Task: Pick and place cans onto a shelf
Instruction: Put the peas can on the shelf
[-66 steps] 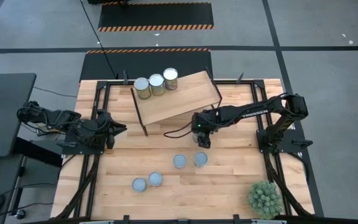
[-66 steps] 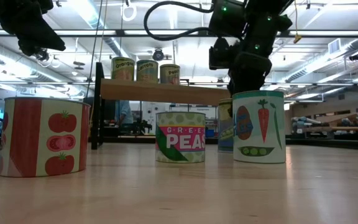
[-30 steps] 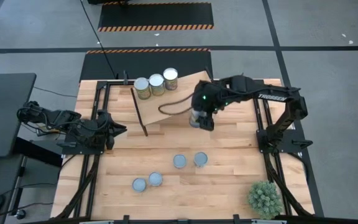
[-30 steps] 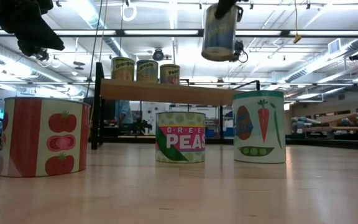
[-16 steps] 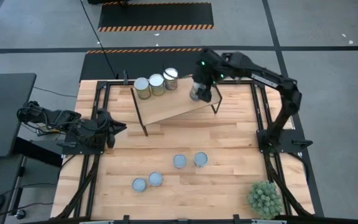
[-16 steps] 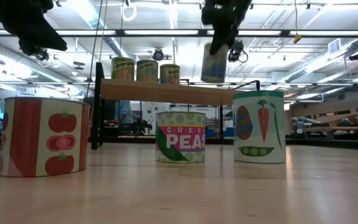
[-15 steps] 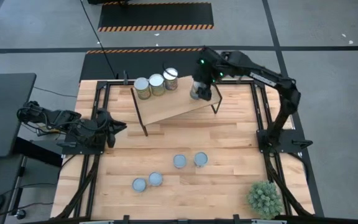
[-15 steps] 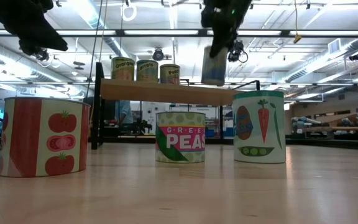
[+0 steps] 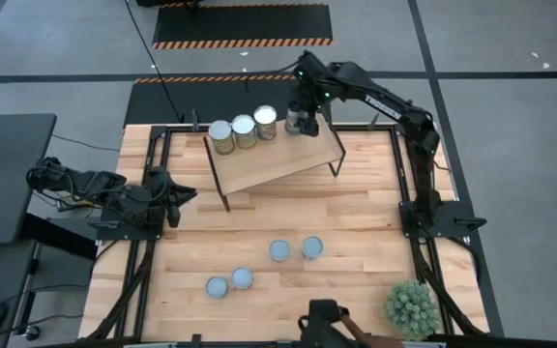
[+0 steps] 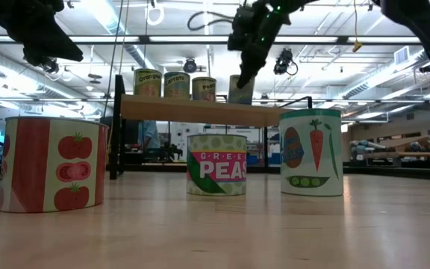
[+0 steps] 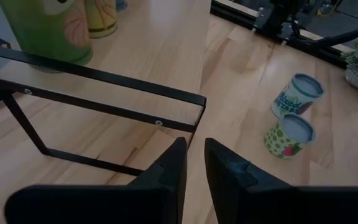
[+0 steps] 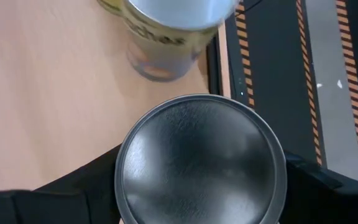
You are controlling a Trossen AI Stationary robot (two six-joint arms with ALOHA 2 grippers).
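I had the right gripper point(image 9: 303, 123) clamped on a round, silvery-topped can point(image 12: 200, 165) at the wooden shelf's point(image 9: 278, 155) far right, beside three cans point(image 9: 243, 130); left gripper point(image 9: 174, 196) sat nearly closed.

**A robotics lab in an open industrial hall**

The wooden table point(image 9: 356, 208) sits on a grey concrete floor with black mats edged in orange-and-black hazard stripes point(image 9: 242, 43) just beyond the right gripper point(image 9: 301, 123). Past that gripper, the low view shows long rows of ceiling strip lights point(image 10: 163, 39), exposed ducts and distant workbenches point(image 10: 402, 157). A black desk point(image 9: 3, 174) stands behind the left gripper point(image 9: 170, 198).
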